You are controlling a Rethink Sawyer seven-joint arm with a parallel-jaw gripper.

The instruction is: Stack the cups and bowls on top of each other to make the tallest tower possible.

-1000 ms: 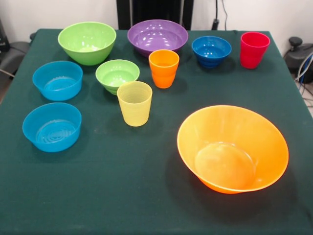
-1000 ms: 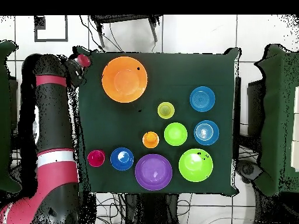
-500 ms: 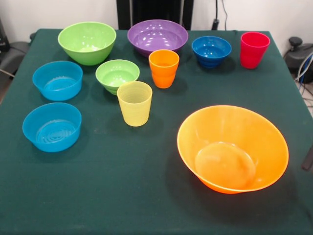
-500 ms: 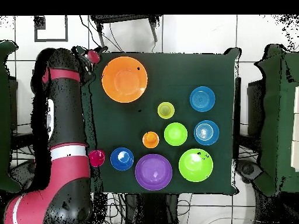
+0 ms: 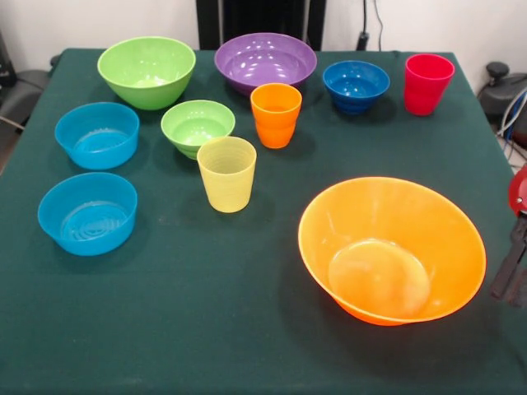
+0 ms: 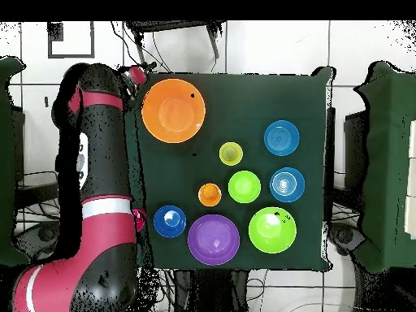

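The huge orange bowl (image 5: 391, 251) stands upright at the front right, at the top left in the overhead view (image 6: 173, 110). The yellow cup (image 5: 226, 174), orange cup (image 5: 276, 115) and red cup (image 5: 427, 84) stand apart. So do the large green bowl (image 5: 146, 72), purple bowl (image 5: 265, 62), dark blue bowl (image 5: 356, 85), small green bowl (image 5: 198, 127) and two light blue bowls (image 5: 97, 134) (image 5: 87, 212). No tower is in view. My gripper (image 5: 509, 271) shows at the right edge beside the orange bowl, apart from it, and in the overhead view (image 6: 134, 75).
The green table (image 5: 206, 329) carries everything. In the overhead view my red and black arm (image 6: 101, 187) runs along the table's left edge and covers most of the red cup (image 6: 140, 218). Cables and chairs stand around the table.
My arm has swung in along the table's side towards the huge orange bowl. The gripper now shows at the right edge of the front view. Cups and bowls have not moved.
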